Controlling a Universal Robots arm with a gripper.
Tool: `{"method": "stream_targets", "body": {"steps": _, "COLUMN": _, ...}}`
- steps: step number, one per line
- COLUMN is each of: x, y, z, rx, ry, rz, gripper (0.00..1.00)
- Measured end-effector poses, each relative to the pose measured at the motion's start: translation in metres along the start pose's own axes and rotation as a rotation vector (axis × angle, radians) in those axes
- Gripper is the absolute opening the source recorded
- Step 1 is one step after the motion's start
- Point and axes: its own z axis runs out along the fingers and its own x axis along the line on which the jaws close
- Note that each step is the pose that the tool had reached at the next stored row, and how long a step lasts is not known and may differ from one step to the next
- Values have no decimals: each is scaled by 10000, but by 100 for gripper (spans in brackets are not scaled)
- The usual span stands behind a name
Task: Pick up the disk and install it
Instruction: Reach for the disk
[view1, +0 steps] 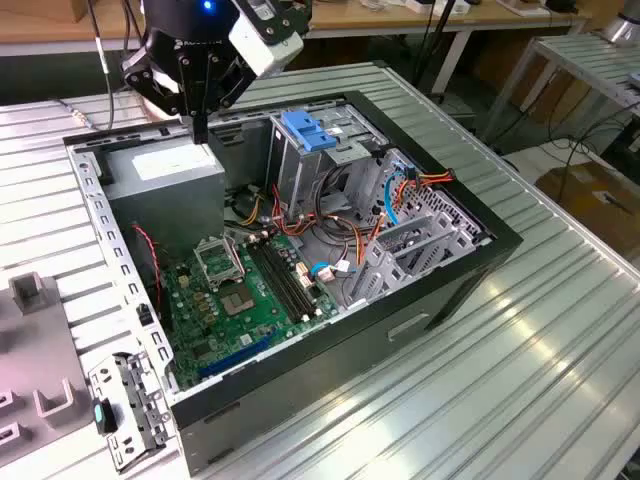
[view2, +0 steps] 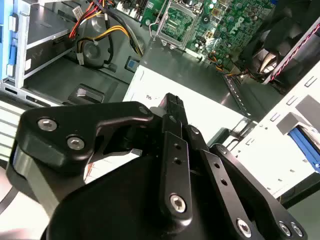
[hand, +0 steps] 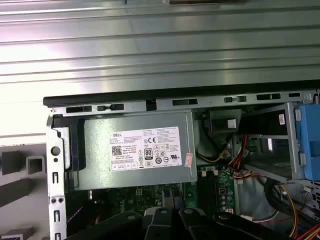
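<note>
Second wrist view: the pincer (view2: 172, 98), closed up and empty, hangs over the power supply (view2: 210, 106). The disk (view2: 305, 143) (only a bright blue edge shows) lies beyond the power supply's outer side, past the case wall (view2: 239, 100), apparently lengthwise along it.

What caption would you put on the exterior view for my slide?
Robot end effector hovers over the power supply inside an open computer case.

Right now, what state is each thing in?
gripper: shut, empty, above the power supply
computer case: open, side panel off
drive cage: upright, visible bays empty
memory slots: empty
</note>
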Motion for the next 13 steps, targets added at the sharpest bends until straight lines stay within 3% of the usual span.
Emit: {"method": "stream_targets", "body": {"steps": 13, "x": 31, "y": -2, "z": 0, "rx": 0, "ry": -1, "rz": 0, "gripper": 11}}
